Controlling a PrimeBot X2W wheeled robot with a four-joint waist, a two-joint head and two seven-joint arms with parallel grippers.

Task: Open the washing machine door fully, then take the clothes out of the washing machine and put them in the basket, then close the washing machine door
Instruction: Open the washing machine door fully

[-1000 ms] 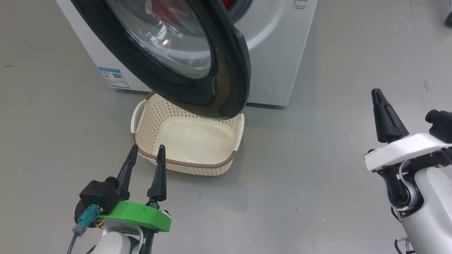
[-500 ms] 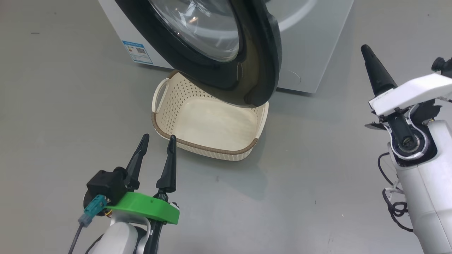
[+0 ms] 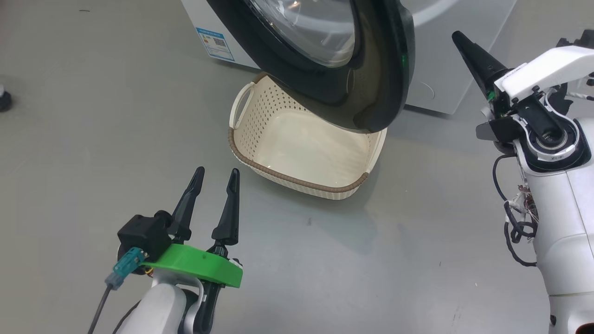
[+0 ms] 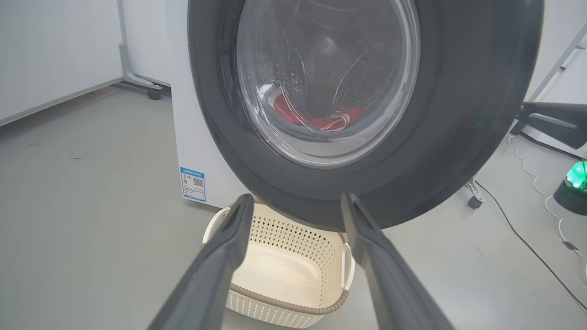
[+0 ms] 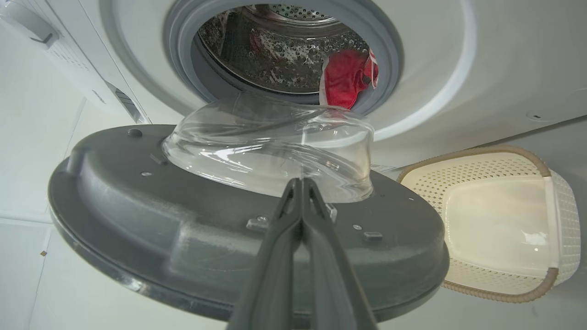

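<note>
Washer door (image 3: 387, 65) stands partly open, its black rim and glass bowl swung out over the far half of the basket (image 3: 260, 111). The basket sits on the grey floor (image 3: 93, 139), just in front of the white washer (image 3: 445, 69), with its pale bottom showing.

Left gripper (image 3: 217, 170) is low on the left with its two dark fingers spread wide and nothing between them. Its tips point toward the basket's near left corner, close to it but apart. In the left wrist view the fingers frame the basket and the door's lower rim, and red clothes (image 4: 321, 120) show through the glass.

Right gripper (image 3: 459, 38) is high on the right, its fingers pressed together and holding nothing. It points toward the door's free edge, and in the head view a gap shows between tip and rim. In the right wrist view the closed tips sit in front of the door's grey inner face, just below the glass bowl; I cannot tell whether they touch it. Beyond the door, the clothes lie inside the steel drum (image 5: 275, 55), at the edge of the porthole on the side nearest the basket.
</note>
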